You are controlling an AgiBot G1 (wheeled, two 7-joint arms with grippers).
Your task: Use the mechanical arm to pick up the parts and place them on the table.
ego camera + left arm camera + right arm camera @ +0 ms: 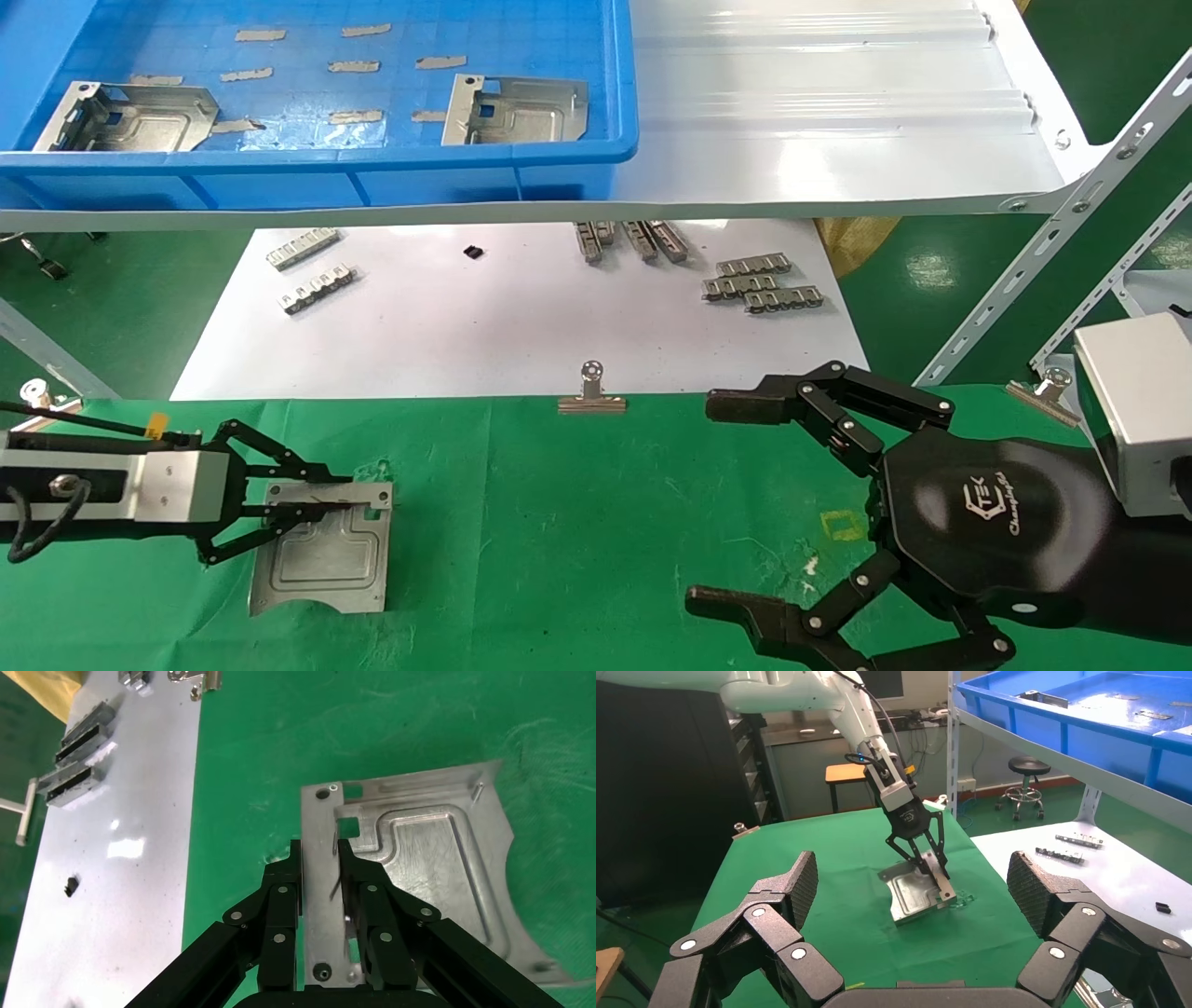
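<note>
Part laid flat on green table, just in front of white sheet; upright flange pinched between closed fingers of left gripper, apparently for placement. Right gripper held spread wide, empty, well right of part. Two more parts left in blue bin.

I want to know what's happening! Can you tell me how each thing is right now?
Left gripper: shut on the flange of the part on the cloth.
Part on the cloth: lying on the green table.
Right gripper: open, empty.
Blue bin: holds two more parts.
</note>
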